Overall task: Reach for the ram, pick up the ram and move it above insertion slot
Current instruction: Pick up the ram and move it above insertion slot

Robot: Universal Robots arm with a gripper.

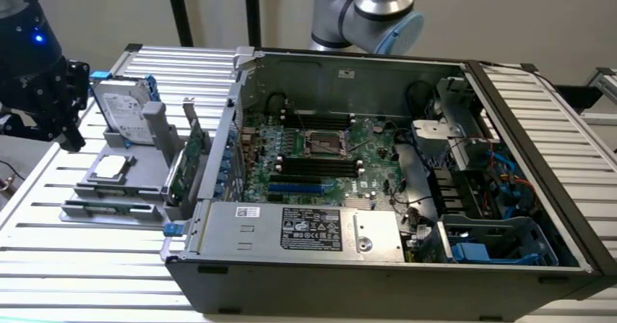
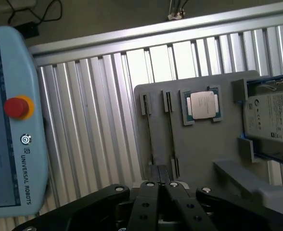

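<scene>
Where hand hovers — two rams, one drive

An open computer case lies on its side on the slatted metal table. Its motherboard is exposed, and the power supply sits at the near edge. At the exterior view's left, a grey fixture plate carries a silver hard drive, a processor chip and, apparently upright, a green expansion card.
</scene>
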